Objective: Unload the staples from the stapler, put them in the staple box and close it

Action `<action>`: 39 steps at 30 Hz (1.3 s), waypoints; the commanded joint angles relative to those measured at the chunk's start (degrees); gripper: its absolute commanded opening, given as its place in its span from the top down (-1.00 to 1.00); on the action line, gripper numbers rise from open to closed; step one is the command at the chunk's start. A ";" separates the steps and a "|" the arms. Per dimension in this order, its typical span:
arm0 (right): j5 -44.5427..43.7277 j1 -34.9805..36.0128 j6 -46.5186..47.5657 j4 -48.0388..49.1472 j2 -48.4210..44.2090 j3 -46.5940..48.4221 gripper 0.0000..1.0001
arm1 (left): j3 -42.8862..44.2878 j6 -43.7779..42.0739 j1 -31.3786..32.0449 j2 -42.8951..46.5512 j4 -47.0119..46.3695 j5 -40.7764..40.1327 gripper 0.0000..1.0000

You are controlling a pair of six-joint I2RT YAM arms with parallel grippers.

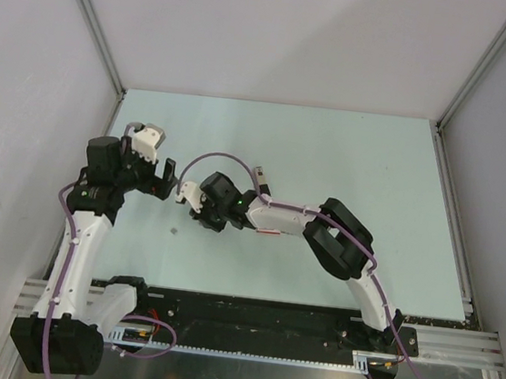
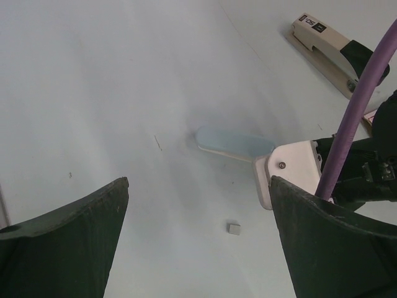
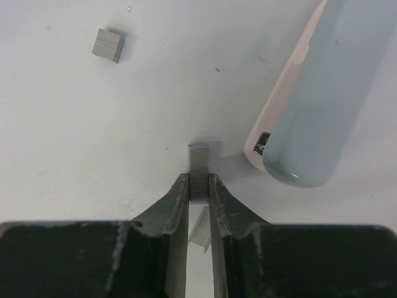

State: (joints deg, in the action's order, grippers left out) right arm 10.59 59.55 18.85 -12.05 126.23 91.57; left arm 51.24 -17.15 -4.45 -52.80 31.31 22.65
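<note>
My right gripper (image 3: 198,181) is shut on a short grey strip of staples (image 3: 198,162), held just above the table beside the rounded end of a light-blue and cream stapler (image 3: 316,93). A second staple piece (image 3: 108,45) lies loose on the table at the upper left, and a third (image 3: 202,230) shows below, between the fingers. My left gripper (image 2: 198,183) is open and empty above the table. It looks down on the loose piece (image 2: 234,228) and the blue stapler (image 2: 234,143). In the top view both grippers (image 1: 164,184) (image 1: 184,195) meet at left centre.
A cream and black stapler (image 2: 329,53) lies beyond the blue one, partly behind the purple cable (image 2: 360,105). The right gripper's white body (image 2: 291,171) sits close to my left gripper's right finger (image 2: 322,248). A small red-and-white flat box (image 1: 266,233) lies under the right arm.
</note>
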 commanded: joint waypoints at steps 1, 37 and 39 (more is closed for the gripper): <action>-1.78 1.93 -3.05 0.35 -3.24 -0.12 0.96 | 0.13 -0.90 -0.73 1.76 -0.21 -0.48 -0.99; -51.99 1.57 -69.06 -22.55 -36.58 -27.98 1.00 | 1.82 -3.43 -1.26 5.90 3.64 -12.82 -0.99; -49.86 -0.02 -68.14 -21.16 -35.82 -28.12 1.00 | 1.70 -3.11 -1.26 6.22 3.62 -12.33 -0.99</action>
State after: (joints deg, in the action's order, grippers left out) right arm -38.94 62.50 -45.23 -33.39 91.37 63.29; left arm 53.25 -20.01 -5.17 -47.92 35.07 10.17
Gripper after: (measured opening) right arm 0.187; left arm 0.994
